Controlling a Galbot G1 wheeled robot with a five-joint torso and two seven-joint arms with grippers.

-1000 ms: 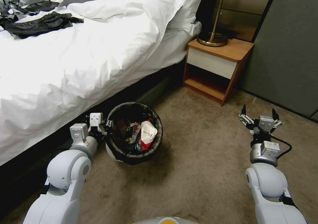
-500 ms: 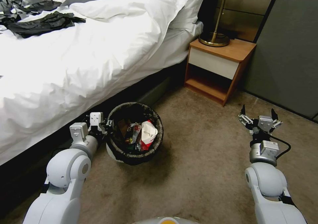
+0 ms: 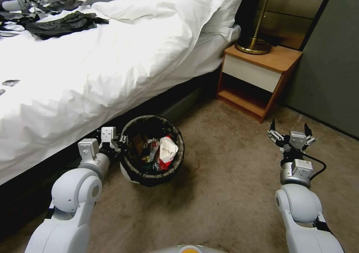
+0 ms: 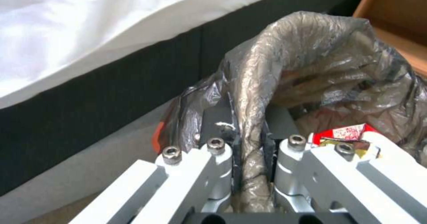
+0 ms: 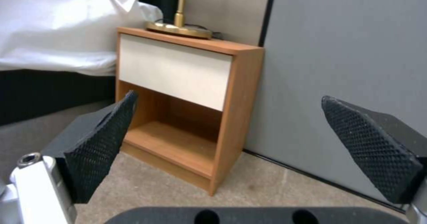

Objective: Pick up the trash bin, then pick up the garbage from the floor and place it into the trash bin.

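While the left pincer (image 3: 121, 140) is clamped narrow on the near rim of the trash bin (image 3: 151, 178), the bin hangs above the carpet (image 3: 224, 193) just beside the bed (image 3: 93, 69). The left wrist view shows both fingers (image 4: 220, 130) pinching the dark bag liner (image 4: 311, 57) where it folds over the rim. Inside the bin, just past the left pincer, lies the garbage (image 3: 159, 154): red-and-white packets and other wrappers. The right pincer (image 3: 290, 131) hangs above bare carpet, well apart from the bin, with its black pads (image 5: 102, 140) spread wide and holding nothing. Beyond the right pincer stands a wooden nightstand (image 5: 191, 93) carrying a brass lamp base (image 5: 178, 28), next to a grey wall panel (image 5: 347, 50).
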